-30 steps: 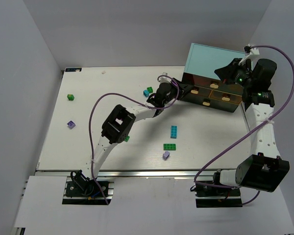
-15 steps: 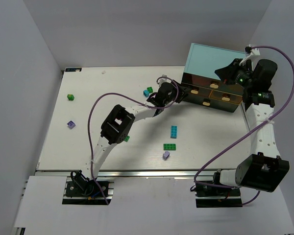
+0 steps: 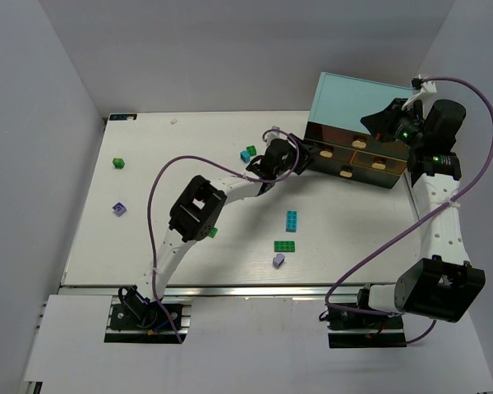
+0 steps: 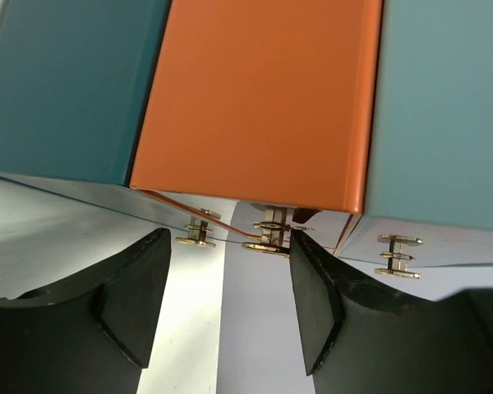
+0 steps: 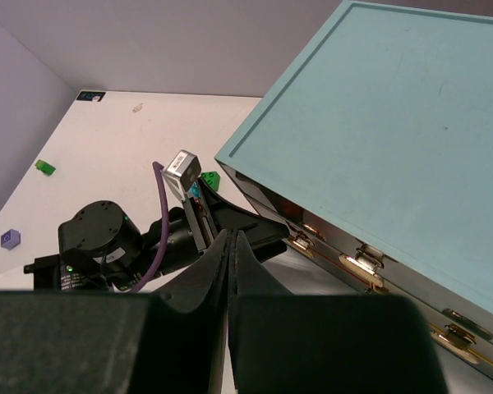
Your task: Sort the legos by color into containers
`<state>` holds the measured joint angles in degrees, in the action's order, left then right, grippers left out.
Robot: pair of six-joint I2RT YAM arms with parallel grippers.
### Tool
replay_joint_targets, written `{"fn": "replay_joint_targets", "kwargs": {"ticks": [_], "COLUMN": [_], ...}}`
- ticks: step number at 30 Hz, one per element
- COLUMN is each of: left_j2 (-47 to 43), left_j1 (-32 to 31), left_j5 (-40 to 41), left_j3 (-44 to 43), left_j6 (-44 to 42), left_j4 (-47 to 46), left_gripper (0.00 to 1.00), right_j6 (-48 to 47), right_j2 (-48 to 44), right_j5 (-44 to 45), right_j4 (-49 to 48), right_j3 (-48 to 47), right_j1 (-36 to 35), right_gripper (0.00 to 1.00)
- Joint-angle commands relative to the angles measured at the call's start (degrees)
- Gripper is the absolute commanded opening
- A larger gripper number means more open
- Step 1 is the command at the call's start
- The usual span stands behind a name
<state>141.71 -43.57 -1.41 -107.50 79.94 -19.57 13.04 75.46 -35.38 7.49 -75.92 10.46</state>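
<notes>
The left gripper (image 4: 222,308) has its two black fingers (image 4: 123,304) spread apart, close up against the teal cabinet (image 4: 66,82). An orange drawer (image 4: 259,98) fills the middle above them, and its small brass handle (image 4: 269,236) sits just beside the right finger's tip.

White arms (image 3: 440,226), black joints (image 3: 199,207), purple cables (image 3: 152,215), black wedge-shaped jaws.

Legos (image 3: 291,220) lie on the table (image 3: 148,246) left of the cabinet (image 3: 357,103).
</notes>
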Motion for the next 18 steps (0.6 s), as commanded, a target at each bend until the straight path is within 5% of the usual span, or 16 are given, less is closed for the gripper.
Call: {"fn": "replay_joint_targets", "kwargs": {"ticks": [1, 18], "left_j2": [-0.82, -0.03], "left_j1": [-0.64, -1.69], "left_j5": [-1.67, 0.53], "left_j3": [-0.17, 2.04], "left_j6": [-0.58, 1.36], "left_j4": [-1.25, -9.52], "left_gripper": [0.69, 0.67], "right_j6": [-0.38, -0.91], "right_j2": [-1.37, -1.37], "right_j5": [-0.92, -1.1], "right_j4": [-2.04, -1.86], "right_j3": [0.6, 1.12], "right_j1": [0.26, 0.35], "right_gripper": [0.0, 0.0]}}
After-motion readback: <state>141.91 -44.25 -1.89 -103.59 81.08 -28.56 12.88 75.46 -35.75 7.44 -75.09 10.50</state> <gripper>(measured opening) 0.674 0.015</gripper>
